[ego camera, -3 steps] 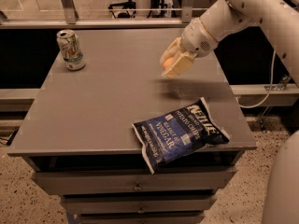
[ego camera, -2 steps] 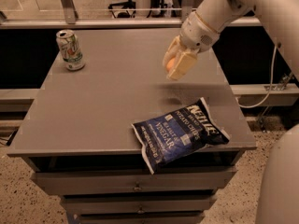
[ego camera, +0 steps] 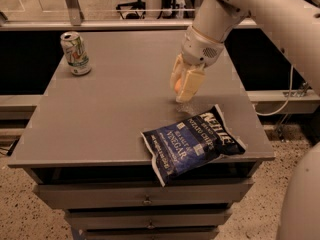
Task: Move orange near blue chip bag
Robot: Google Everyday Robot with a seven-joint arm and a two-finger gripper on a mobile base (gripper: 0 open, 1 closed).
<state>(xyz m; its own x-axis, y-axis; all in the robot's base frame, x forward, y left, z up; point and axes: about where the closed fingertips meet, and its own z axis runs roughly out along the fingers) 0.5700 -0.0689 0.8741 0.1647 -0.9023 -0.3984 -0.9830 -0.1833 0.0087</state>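
The blue chip bag (ego camera: pixel 192 142) lies flat at the front right of the grey table (ego camera: pixel 110 109), partly over the front edge. My gripper (ego camera: pixel 184 87) hangs from the white arm just behind the bag, close above the tabletop. Its pale fingers (ego camera: pixel 191 85) are shut on the orange (ego camera: pixel 178 85), of which only a small orange patch shows between them.
A white-and-green soda can (ego camera: pixel 75 53) stands upright at the back left corner of the table. Drawers (ego camera: pixel 145 199) sit under the tabletop. A cable (ego camera: pixel 285 91) hangs at the right, beside a low ledge.
My gripper has moved toward the front with the orange, from mid-air over the back right of the table to just behind the chip bag.
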